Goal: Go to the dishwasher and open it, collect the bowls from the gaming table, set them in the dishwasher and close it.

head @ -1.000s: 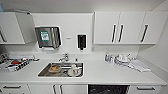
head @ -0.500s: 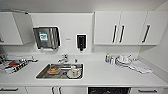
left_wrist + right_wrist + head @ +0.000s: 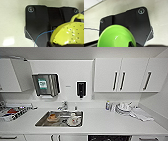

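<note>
- A white wall [image 3: 70, 72] runs across the middle of the frame, evenly lit.
- White upper cabinets [image 3: 122, 74] with dark vertical handles hang at upper right; another white cabinet [image 3: 12, 75] hangs at upper left.
- A steel paper-towel dispenser [image 3: 46, 85] and a black soap dispenser [image 3: 81, 89] are mounted on the wall at centre.
- A white tabletop [image 3: 105, 122] spans the lower frame, with a steel sink [image 3: 41, 122] and faucet [image 3: 63, 106] left of centre.
- White lower cabinet fronts [image 3: 37, 137] line the bottom edge.

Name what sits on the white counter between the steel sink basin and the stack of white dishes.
In the head view, the counter between the steel sink basin and the stack of white dishes is bare, except a small bottle by the dishes.
</note>
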Controlling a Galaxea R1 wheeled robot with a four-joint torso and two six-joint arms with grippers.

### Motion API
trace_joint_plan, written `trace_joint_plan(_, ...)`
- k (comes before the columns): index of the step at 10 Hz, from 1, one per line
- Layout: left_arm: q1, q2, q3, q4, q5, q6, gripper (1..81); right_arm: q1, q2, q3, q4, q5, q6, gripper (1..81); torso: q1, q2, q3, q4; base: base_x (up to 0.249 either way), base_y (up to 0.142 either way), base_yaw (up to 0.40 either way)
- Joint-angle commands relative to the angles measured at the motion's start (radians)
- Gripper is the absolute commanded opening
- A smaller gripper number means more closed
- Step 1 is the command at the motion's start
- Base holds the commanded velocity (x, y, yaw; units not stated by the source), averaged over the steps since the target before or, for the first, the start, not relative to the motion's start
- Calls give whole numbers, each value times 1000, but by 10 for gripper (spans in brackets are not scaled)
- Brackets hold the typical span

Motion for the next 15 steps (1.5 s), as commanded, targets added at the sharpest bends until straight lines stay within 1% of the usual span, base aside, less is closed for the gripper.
trace_joint_plan(1,-42,-15,22,1,53,1,10,38,-24,16,-3,-59,0,10,0,0,-93,0,0,0,0)
trace_joint_plan(2,-42,-35,57,-3,40,1,10,38,-28,19,-1,-59,1,10,-1,0,-102,0,0,0,0)
trace_joint_plan(3,-42,-77,124,-4,33,-2,10,38,-39,33,-1,-59,3,10,-1,0,-118,0,0,0,0)
trace_joint_plan(4,-43,-135,211,-4,26,-8,10,38,-65,68,-2,-59,4,10,-1,0,-153,0,0,0,0)
trace_joint_plan(5,-48,-180,275,-4,26,-10,10,41,-90,102,-2,-58,7,10,-1,0,-188,0,0,0,0)
trace_joint_plan(6,-52,-249,365,-7,25,-11,10,46,-123,149,-1,-55,7,10,-1,0,-221,0,0,0,0)
trace_joint_plan(7,-57,-294,420,-9,16,-11,10,49,-139,169,-1,-53,7,10,-1,0,-253,0,0,0,0)
trace_joint_plan(8,-60,-334,462,-12,-12,-16,10,49,-142,170,-1,-53,9,10,0,0,-289,0,0,0,0)
trace_joint_plan(10,-65,-408,542,-21,-21,-20,10,49,-146,167,1,-53,9,10,0,1,-353,0,0,0,0)
trace_joint_plan(11,-65,-449,580,-21,-35,-30,10,51,-148,168,1,-53,9,10,0,1,-388,0,0,0,0)
trace_joint_plan(12,-65,-502,636,-21,-62,-40,10,52,-149,170,1,-53,9,10,0,1,-426,0,0,0,0)
trace_joint_plan(13,-69,-536,676,-21,-70,-42,10,54,-149,170,1,-53,9,10,0,2,-436,0,0,0,0)
trace_joint_plan(14,-80,-575,712,-21,-72,-54,10,55,-151,173,1,-53,9,10,0,2,-400,0,0,0,0)
trace_joint_plan(15,-92,-615,741,-21,-87,-74,10,55,-151,170,1,-53,10,10,1,2,-418,0,0,0,0)
